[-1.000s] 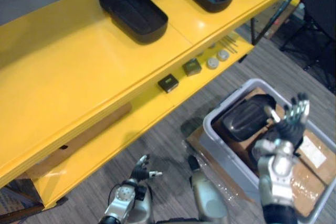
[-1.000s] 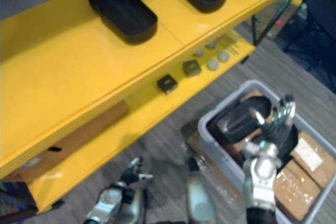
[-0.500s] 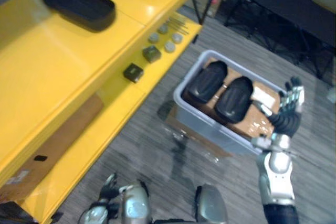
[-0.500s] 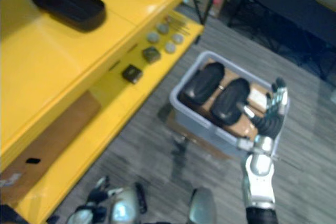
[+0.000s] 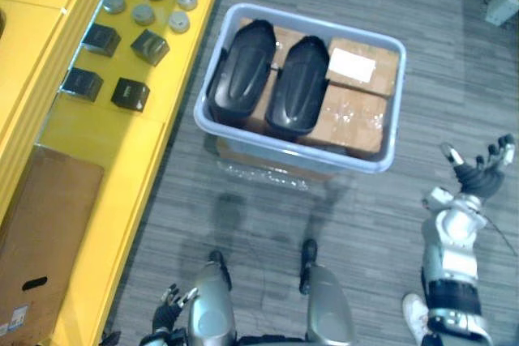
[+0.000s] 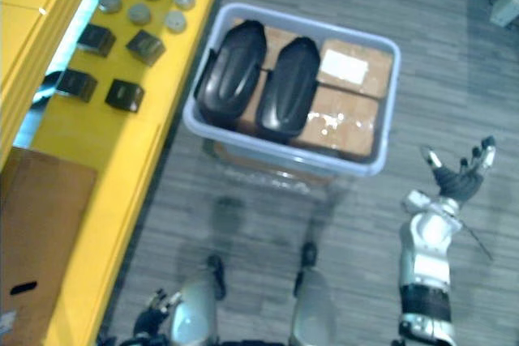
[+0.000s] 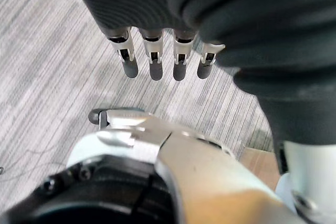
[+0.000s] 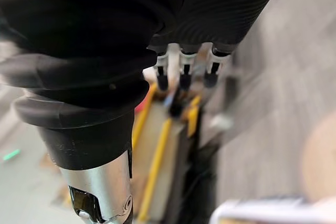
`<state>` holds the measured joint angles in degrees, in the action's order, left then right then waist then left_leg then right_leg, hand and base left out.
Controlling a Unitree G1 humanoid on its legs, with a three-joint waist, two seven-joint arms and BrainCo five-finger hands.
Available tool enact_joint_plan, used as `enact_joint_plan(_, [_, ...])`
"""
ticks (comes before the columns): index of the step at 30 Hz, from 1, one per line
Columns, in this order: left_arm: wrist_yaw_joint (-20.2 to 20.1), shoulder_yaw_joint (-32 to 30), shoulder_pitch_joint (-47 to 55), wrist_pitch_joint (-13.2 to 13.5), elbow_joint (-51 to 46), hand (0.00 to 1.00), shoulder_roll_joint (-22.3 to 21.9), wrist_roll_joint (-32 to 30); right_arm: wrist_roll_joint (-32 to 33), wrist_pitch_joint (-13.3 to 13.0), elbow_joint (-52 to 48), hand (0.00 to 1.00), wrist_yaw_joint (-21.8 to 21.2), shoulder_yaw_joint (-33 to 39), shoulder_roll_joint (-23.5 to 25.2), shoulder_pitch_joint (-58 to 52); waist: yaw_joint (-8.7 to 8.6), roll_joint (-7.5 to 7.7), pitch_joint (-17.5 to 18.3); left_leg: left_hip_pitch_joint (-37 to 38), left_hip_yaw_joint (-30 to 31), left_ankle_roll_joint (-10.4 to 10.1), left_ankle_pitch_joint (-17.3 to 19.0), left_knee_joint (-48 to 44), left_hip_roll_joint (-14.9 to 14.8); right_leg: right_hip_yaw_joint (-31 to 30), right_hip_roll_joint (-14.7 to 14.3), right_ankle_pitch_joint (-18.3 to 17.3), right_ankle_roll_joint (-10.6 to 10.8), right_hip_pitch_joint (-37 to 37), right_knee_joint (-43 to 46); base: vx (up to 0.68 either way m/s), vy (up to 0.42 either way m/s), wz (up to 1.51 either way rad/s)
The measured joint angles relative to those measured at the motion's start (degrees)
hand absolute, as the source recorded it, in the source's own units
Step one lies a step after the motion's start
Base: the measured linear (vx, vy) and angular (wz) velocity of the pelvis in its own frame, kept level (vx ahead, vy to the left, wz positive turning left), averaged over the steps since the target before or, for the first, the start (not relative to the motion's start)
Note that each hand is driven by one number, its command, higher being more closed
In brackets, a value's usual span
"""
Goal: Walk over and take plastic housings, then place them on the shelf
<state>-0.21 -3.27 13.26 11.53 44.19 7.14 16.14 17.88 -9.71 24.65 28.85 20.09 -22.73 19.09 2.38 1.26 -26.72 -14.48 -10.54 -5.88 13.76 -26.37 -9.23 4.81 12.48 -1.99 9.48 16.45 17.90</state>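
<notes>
Two black plastic housings (image 5: pixel 242 72) (image 5: pixel 298 85) lie side by side, hollow side down, in a grey bin (image 5: pixel 292 147) on the floor. They rest on cardboard boxes (image 5: pixel 349 111) inside it. My right hand (image 5: pixel 474 176) is raised over the floor, right of the bin and nearer to me. It is well apart from the bin, open with its fingers (image 8: pixel 184 72) spread and holding nothing. My left hand (image 5: pixel 169 318) hangs low by my side, its fingers (image 7: pixel 152 61) straight above the grey floor, empty.
A yellow shelf (image 5: pixel 154 127) runs along the left, its low board carrying several small black blocks (image 5: pixel 130 93) and grey discs (image 5: pixel 144 14). A flat cardboard box (image 5: pixel 40 232) lies on that board nearer to me. Grey plank floor lies between me and the bin.
The camera has swung from the shelf top down to the bin and floor. My right hand, earlier in front of the bin's contents, now stands apart to the bin's right.
</notes>
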Motion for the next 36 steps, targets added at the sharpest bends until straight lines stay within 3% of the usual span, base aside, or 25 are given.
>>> enact_joint_plan(2, [-0.13, 0.88, -0.64, 0.06, 0.58, 0.00, -0.01, 1.96, 1.68, 0.70, 7.15, 0.00, -0.06, 0.05, -4.10, 5.50, 0.39, -1.09, -0.42, -1.65, 2.22, 0.16, -0.24, -0.09, 1.47, 0.13, 0.83, 1.18, 0.45, 0.80, -0.86, -0.09, 0.059, 0.18])
enact_joint_plan(7, [-1.18, 3.40, -4.19, 0.57, 4.37, 0.00, -1.04, 3.99, 2.31, 1.49, 20.22, 0.00, 0.01, -3.32, -14.44, 22.84, 2.91, -5.89, -3.01, -6.42, 4.37, 1.81, -1.91, -0.70, 4.86, 1.94, 3.50, 6.00, 1.42, 1.69, -5.84, -0.11, 0.081, 0.23])
enact_joint_plan(12, [-2.87, 5.36, -4.60, 0.96, 4.39, 0.00, -1.55, 4.46, 2.17, 2.36, 23.96, 0.00, 0.04, -7.80, -16.59, 30.83, 4.87, -8.58, -3.72, -10.00, 7.19, 2.36, -2.32, -2.39, 6.82, 4.59, 4.98, 7.45, 1.73, 2.44, -7.28, -0.07, 0.076, 0.24])
enact_joint_plan(15, [-3.61, 6.81, -4.89, 1.16, 5.48, 0.00, -1.33, 6.03, 2.15, 2.37, 25.62, 0.00, -0.14, -9.54, -17.28, 32.96, 5.22, -8.91, -3.72, -11.72, 8.48, 2.56, -2.93, -2.41, 7.88, 6.23, 5.88, 7.67, 1.84, 2.97, -7.34, -0.02, 0.039, 0.27])
enact_joint_plan(16, [-3.89, 6.85, -5.12, 1.26, 6.24, 0.00, -1.36, 6.07, 2.13, 2.54, 25.91, 0.00, -0.27, -9.61, -17.67, 33.40, 6.07, -9.13, -3.83, -11.87, 8.54, 2.58, -2.94, -2.51, 8.10, 6.26, 6.11, 7.70, 1.86, 3.20, -7.15, 0.01, 0.030, 0.10])
enact_joint_plan(19, [-4.28, 8.26, -5.45, 1.21, 6.62, 0.00, -1.62, 6.47, 1.66, 3.94, 26.00, 0.00, -0.76, -11.44, -19.00, 35.48, 6.61, -10.34, -3.81, -12.58, 11.21, 2.57, -2.93, -3.25, 9.36, 7.01, 6.75, 7.71, 1.87, 3.45, -6.23, 0.01, 0.027, 0.09])
enact_joint_plan(26, [-5.66, 10.24, -5.56, 0.98, 7.15, 0.00, -1.39, 8.75, 0.94, 6.84, 29.52, 0.00, -1.32, -13.46, -19.20, 37.13, 7.78, -10.59, -3.66, -12.80, 12.04, 2.57, -2.93, -3.45, 10.16, 7.90, 7.50, 7.71, 1.89, 3.46, -5.63, -0.02, 0.009, 0.04])
enact_joint_plan(31, [-6.44, 11.84, -6.10, 0.82, 10.48, 0.00, -2.45, 10.29, 0.40, 9.57, 32.64, 0.00, -1.20, -15.81, -20.73, 39.24, 8.82, -13.34, -1.81, -13.62, 13.10, 2.52, -3.37, -3.12, 10.43, 9.23, 7.71, 7.58, 1.72, 3.50, -5.57, -0.03, -0.005, 0.11])
enact_joint_plan(36, [-7.61, 13.58, -6.08, 0.79, 12.23, 0.00, -3.23, 10.95, 0.37, 12.65, 35.05, 0.00, 0.09, -17.66, -21.48, 41.67, 9.69, -14.86, -0.75, -13.42, 13.21, 2.46, -3.98, -2.24, 10.43, 9.33, 7.85, 7.57, 1.71, 3.61, -5.53, 0.00, -0.007, 0.01])
